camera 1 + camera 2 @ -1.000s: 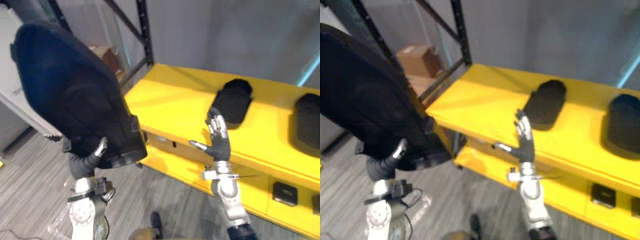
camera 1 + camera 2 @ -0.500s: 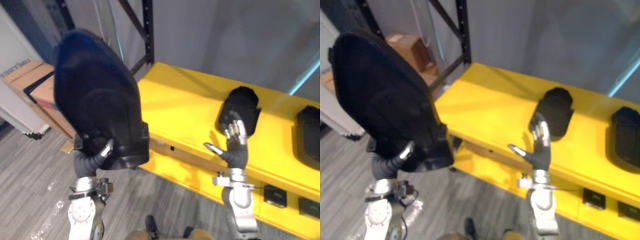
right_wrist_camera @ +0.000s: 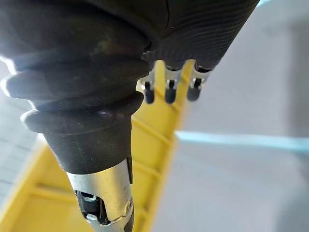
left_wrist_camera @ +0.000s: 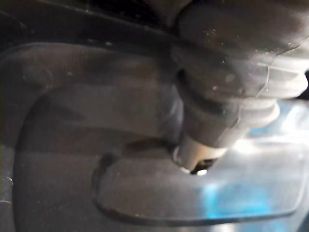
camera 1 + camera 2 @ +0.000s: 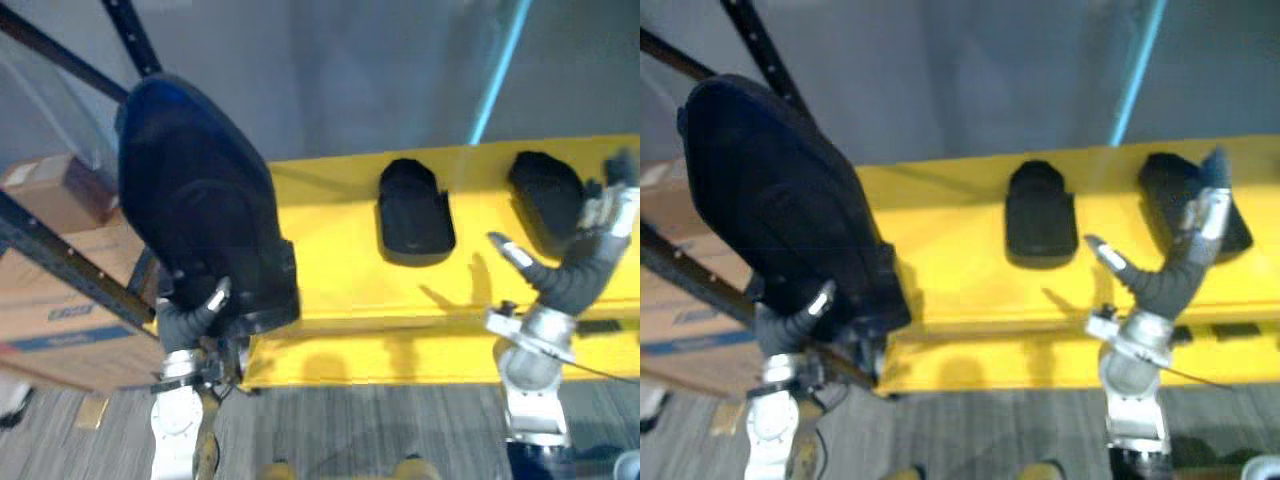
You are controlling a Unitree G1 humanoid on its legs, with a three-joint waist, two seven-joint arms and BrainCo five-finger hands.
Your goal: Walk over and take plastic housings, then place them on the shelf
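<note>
Yellow shelf point(image 5: 330, 260) against grey wall point(image 5: 350, 80). Cardboard boxes point(image 5: 60, 300) at left, label print illegible. Black plastic housings: three. Middle housing point(image 5: 413, 212) and right housing point(image 5: 545, 195) lie on the shelf. Held housing point(image 5: 195, 220) is raised in left hand point(image 5: 190, 320), thumb clamped on its face. Right hand point(image 5: 575, 275) is raised, fingers straight, spread, empty.

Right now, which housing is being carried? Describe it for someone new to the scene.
Find the long yellow shelf; two black housings lie flat on its top. Off its left end, a third black housing is held upright in the air, gripped at its lower edge by the left hand.
</note>
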